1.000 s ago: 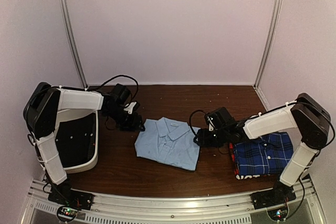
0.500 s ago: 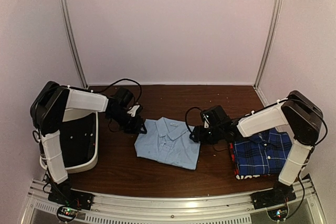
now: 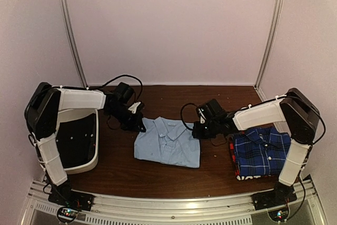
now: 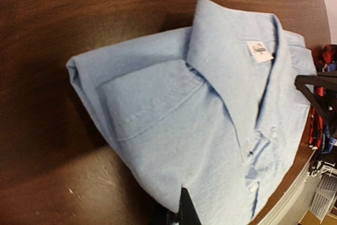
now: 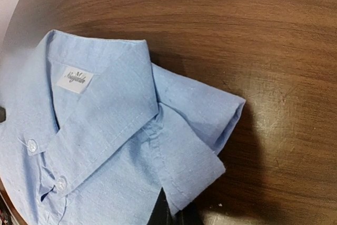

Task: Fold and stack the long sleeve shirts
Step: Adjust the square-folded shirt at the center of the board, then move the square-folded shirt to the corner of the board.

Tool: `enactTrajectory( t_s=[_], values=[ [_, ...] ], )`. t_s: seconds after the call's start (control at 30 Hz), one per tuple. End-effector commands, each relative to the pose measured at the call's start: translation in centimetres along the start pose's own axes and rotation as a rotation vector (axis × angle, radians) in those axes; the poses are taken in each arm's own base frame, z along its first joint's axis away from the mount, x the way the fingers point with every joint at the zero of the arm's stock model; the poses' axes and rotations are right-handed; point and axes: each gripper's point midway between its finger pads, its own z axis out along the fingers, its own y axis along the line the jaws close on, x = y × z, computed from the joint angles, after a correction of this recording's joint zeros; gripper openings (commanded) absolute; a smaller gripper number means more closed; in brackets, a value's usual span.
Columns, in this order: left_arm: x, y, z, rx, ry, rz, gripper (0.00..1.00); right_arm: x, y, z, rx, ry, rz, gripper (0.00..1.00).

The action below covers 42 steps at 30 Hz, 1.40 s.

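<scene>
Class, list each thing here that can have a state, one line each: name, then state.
light blue shirt: folded, collar up, lying flat.
plaid shirt: folded, front up.
white bin: upright, open-topped.
left gripper: shut on the light blue shirt's edge.
right gripper: shut on the light blue shirt's opposite edge.

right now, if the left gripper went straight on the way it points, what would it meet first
The folded light blue collared cloth shirt: the left gripper seems shut on its edge. Beyond, likely the right gripper.
</scene>
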Motion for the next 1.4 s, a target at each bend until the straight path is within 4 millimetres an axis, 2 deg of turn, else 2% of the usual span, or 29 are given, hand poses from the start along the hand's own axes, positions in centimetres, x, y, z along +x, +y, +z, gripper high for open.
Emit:
enactTrajectory(
  t_s=[0.0, 0.1, 0.23, 0.37, 0.47, 0.57, 0.7, 0.93, 1.1, 1.37],
  values=[
    [-0.5, -4.1, -5.3, 0.037, -0.076, 0.021, 0.0, -2.3, 0.9, -2.5, 0.031, -0.042, -0.076, 0.01],
    [0.4, -3.5, -5.5, 0.014, -0.069, 0.007, 0.0, -2.5, 0.4, -2.8, 0.061, -0.036, -0.104, 0.01],
    [1.3, -1.3, -3.4, -0.049, -0.038, -0.022, 0.01, -2.2, -0.4, -1.6, 0.07, -0.006, -0.111, 0.03],
    [0.7, 2.5, -1.7, -0.179, -0.04, -0.055, 0.36, -3.0, -1.8, -0.1, 0.106, 0.011, -0.123, 0.23],
    [0.0, 4.6, -1.8, -0.238, -0.058, -0.08, 0.4, -4.3, -2.5, -0.7, 0.146, 0.001, -0.135, 0.38],
    [-1.0, 3.9, -3.1, -0.239, -0.103, -0.07, 0.41, -5.5, -2.1, -2.8, 0.153, -0.04, -0.148, 0.48],
    [-0.6, 2.7, -3.8, -0.193, -0.12, -0.065, 0.42, -5.1, -1.6, -4.8, 0.136, -0.051, -0.15, 0.48],
    [1.8, 2.7, -1.6, -0.117, -0.071, -0.083, 0.44, -3.3, 0.1, -6.9, 0.092, -0.059, -0.152, 0.49],
    [2.2, 2.4, -0.9, -0.105, -0.059, -0.081, 0.44, -3.2, 0.0, -8.6, 0.091, -0.091, -0.139, 0.49],
    [2.8, 2.3, 1.6, -0.096, -0.013, -0.093, 0.43, -3.0, -0.2, -10.0, 0.083, -0.109, -0.129, 0.49]
  ],
)
